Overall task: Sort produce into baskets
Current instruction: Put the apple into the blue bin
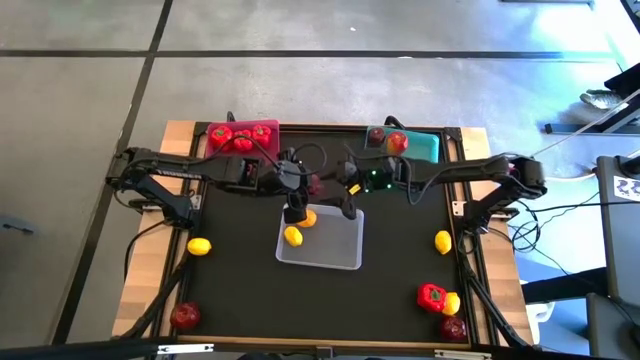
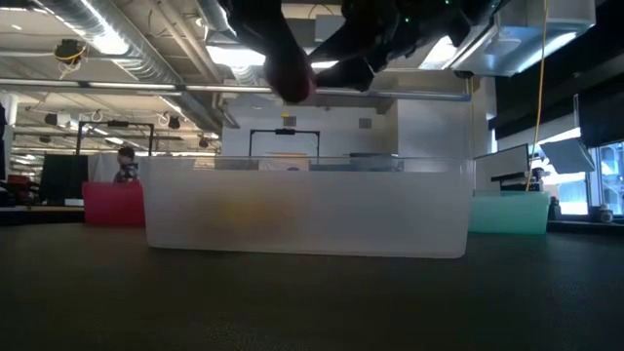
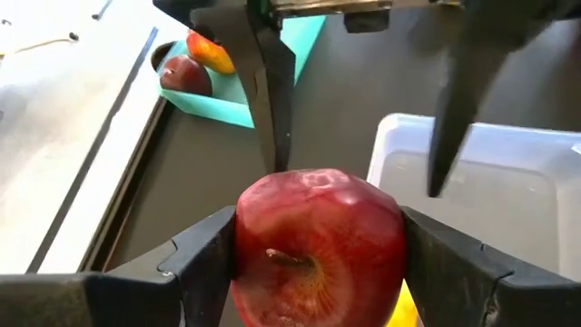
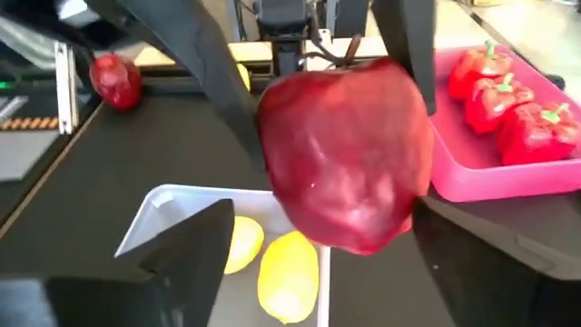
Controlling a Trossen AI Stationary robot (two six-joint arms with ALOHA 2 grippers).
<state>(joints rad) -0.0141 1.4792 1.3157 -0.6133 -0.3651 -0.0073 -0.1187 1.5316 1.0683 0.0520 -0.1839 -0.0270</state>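
My left gripper (image 3: 318, 268) is shut on a dark red apple (image 3: 318, 241), held in the air over the far left part of the translucent tray (image 1: 340, 255). The apple also shows in the high view (image 1: 316, 186) and the low view (image 2: 292, 86). My right gripper (image 4: 327, 263) is open. Its fingers (image 3: 272, 100) stand on either side of the apple from the opposite side, and I cannot see them touching it. Two lemons (image 1: 292, 236) lie in the translucent tray. Three red peppers (image 1: 243, 137) lie in the pink tray (image 1: 272, 149). An apple (image 3: 186, 74) lies in the teal tray (image 1: 428, 152). My left gripper pinches the apple's two opposite sides (image 3: 245, 245) between its two fingers, the stem (image 3: 289, 261) turned back toward the wrist. The fingers come about level from the table's left. The apple is lifted clear, above the translucent tray.
Loose on the table are a lemon (image 1: 199, 245) and an apple (image 1: 185, 316) at the near left, a lemon (image 1: 442, 240) at the right, and a pepper (image 1: 431, 295), a lemon (image 1: 451, 302) and an apple (image 1: 453, 327) at the near right.
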